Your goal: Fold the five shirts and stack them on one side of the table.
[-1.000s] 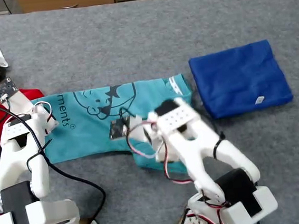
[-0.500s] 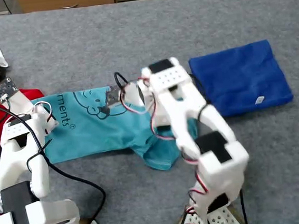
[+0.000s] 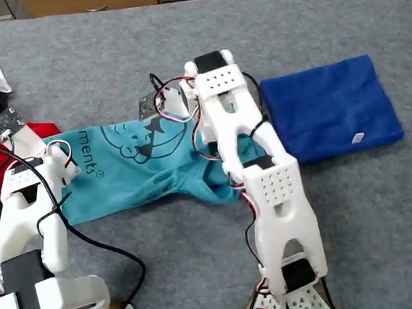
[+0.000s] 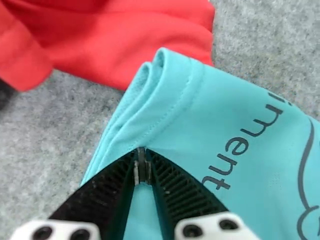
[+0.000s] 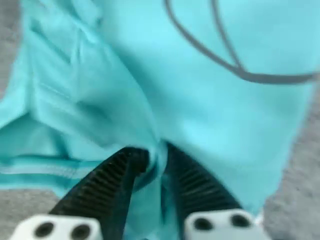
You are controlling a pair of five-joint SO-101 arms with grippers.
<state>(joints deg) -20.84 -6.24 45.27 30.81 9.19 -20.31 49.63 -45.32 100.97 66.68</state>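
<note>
Evidently the right gripper, now starting to open on a pinch of the teal shirt, had swung from the near hem toward the far edge, dragging that end into a rumpled ridge; the fold seemed only begun. The left gripper stayed clamped on the opposite doubled hem. The thin, slack knit lay mid-table on fuzzy grey cloth, beside a square-folded blue shirt.

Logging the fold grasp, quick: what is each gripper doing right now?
Left gripper: shut on the teal shirt.
Right gripper: starting to open on the teal shirt.
</note>
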